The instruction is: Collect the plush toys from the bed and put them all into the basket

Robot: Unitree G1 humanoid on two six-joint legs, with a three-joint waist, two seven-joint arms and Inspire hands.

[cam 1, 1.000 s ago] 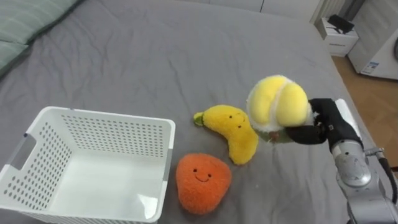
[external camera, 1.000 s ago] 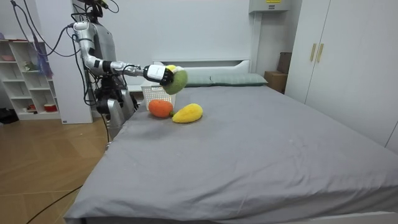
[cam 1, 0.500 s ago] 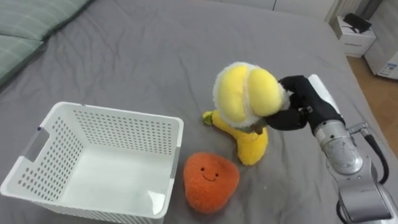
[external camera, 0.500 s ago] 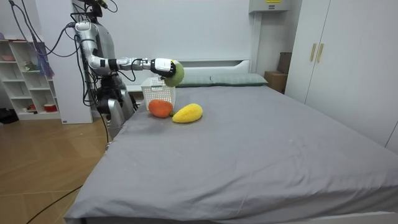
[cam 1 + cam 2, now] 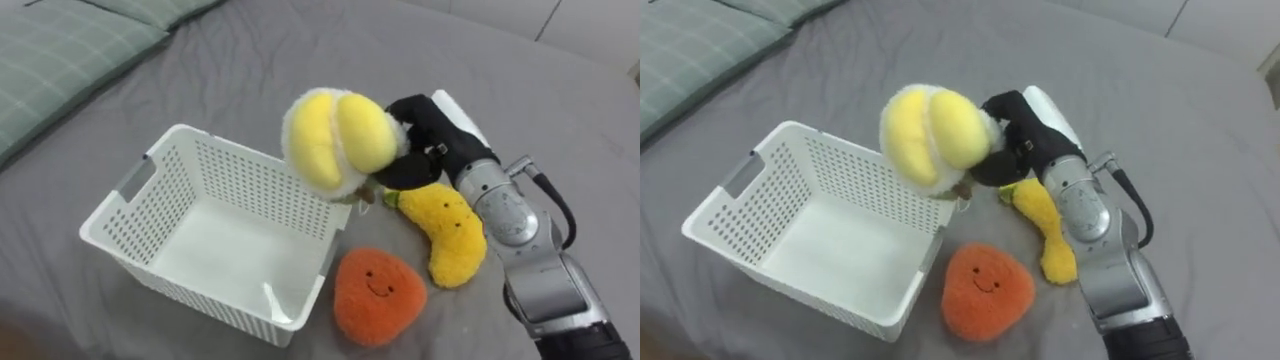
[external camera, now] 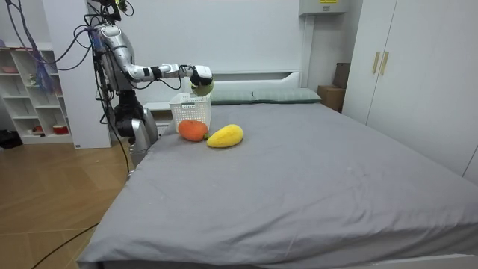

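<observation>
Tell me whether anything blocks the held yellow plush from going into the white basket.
Nothing visible does. The right hand holds the yellow plush above the white basket, at its right rim. The banana plush and orange plush lie on the bed outside it.

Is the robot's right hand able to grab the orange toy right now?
Probably not yet. The right hand is full, shut on the round yellow plush over the edge of the basket. The orange toy lies uncovered beside it.

right hand [image 5: 432,132] partly behind yellow plush [image 5: 335,135], banana toy [image 5: 447,232] top hidden; pillow [image 5: 60,60] cropped
</observation>
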